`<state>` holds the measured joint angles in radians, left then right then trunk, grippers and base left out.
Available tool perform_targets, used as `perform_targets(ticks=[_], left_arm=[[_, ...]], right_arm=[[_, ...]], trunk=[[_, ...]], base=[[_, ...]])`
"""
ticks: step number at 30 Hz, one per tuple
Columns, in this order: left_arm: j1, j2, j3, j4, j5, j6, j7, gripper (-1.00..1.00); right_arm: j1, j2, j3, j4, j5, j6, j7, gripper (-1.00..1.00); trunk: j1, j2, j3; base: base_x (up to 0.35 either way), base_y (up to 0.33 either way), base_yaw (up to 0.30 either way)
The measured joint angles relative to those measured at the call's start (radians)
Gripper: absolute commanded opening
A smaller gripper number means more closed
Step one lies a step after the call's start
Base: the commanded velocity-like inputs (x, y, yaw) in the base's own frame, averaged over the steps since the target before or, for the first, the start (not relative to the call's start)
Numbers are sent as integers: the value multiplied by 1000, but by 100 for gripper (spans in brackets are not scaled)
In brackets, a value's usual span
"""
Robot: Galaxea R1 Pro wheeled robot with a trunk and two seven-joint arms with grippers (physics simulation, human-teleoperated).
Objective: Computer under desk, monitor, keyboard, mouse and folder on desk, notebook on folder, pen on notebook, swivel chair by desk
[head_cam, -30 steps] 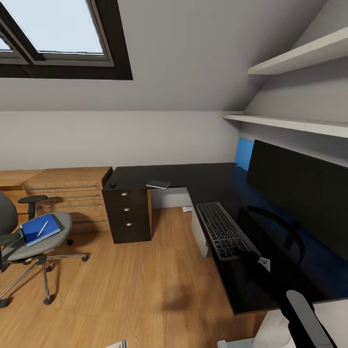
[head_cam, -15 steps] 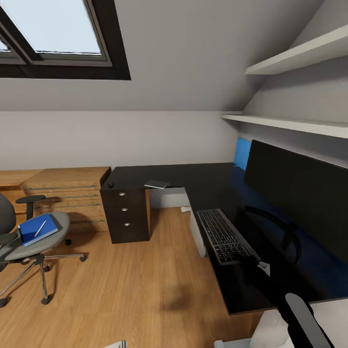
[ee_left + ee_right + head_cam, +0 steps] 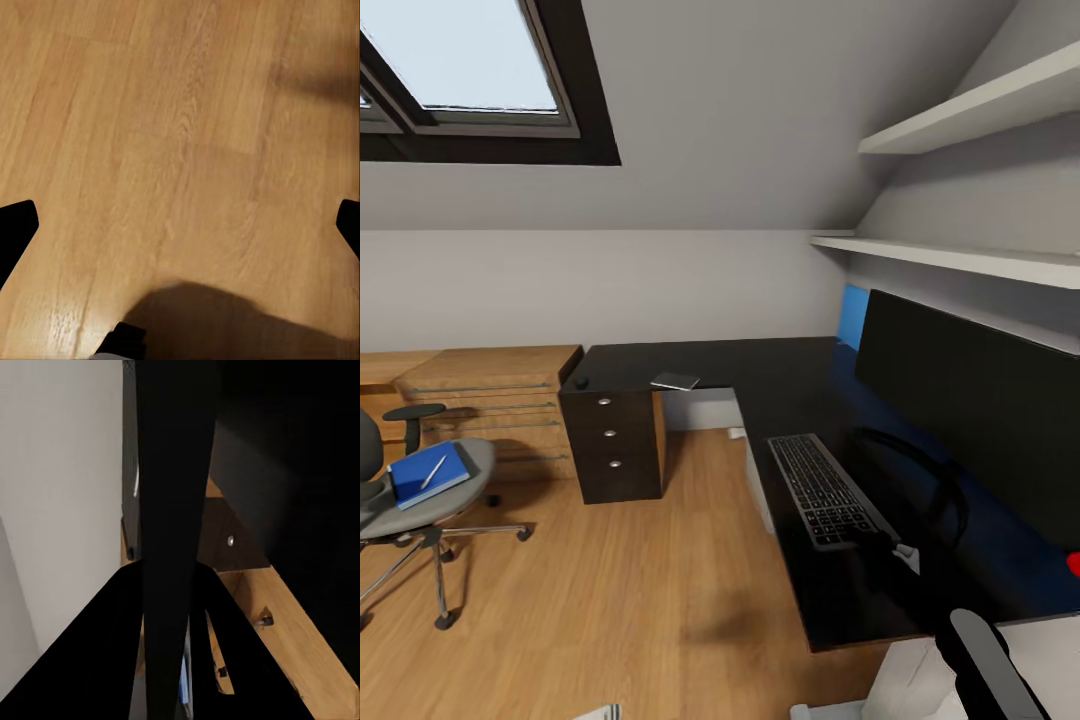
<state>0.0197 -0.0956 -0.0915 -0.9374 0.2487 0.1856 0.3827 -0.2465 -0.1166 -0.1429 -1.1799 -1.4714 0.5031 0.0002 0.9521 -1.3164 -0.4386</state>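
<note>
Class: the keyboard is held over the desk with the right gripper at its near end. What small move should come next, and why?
Probably carry the keyboard further over the desk before lowering it: the right gripper still holds it, not yet set down. The folder with the pen still sits on the swivel chair.

Over the glossy black L-shaped counter [image 3: 780, 375] a flat black-keyed keyboard [image 3: 822, 488] is held by the right gripper before a wide black monitor [image 3: 970, 400], a thin dark notebook [image 3: 676, 381] sits near the far corner, and a bright blue folder [image 3: 428, 474] with a silvery pen [image 3: 433, 472] rests on the grey swivel chair [image 3: 420, 500].
</note>
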Motion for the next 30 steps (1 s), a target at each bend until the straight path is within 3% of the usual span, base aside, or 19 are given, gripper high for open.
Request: perform_targets(ticks=[4, 10, 30], left_arm=[[0, 0, -2, 1, 2, -111, -5, 100], [0, 0, -3, 2, 2, -131, -5, 100], [0, 0, -1, 3, 3, -128, -7, 100]], right_arm=[[0, 0, 0, 0, 2, -6, 0, -100], [0, 0, 0, 0, 2, -8, -1, -100], [0, 0, 0, 3, 1, -11, -1, -100]], trunk=[[0, 0, 0], [0, 0, 0], [0, 0, 0]], base=[[178, -207, 0], [128, -176, 0], [96, -45, 0]])
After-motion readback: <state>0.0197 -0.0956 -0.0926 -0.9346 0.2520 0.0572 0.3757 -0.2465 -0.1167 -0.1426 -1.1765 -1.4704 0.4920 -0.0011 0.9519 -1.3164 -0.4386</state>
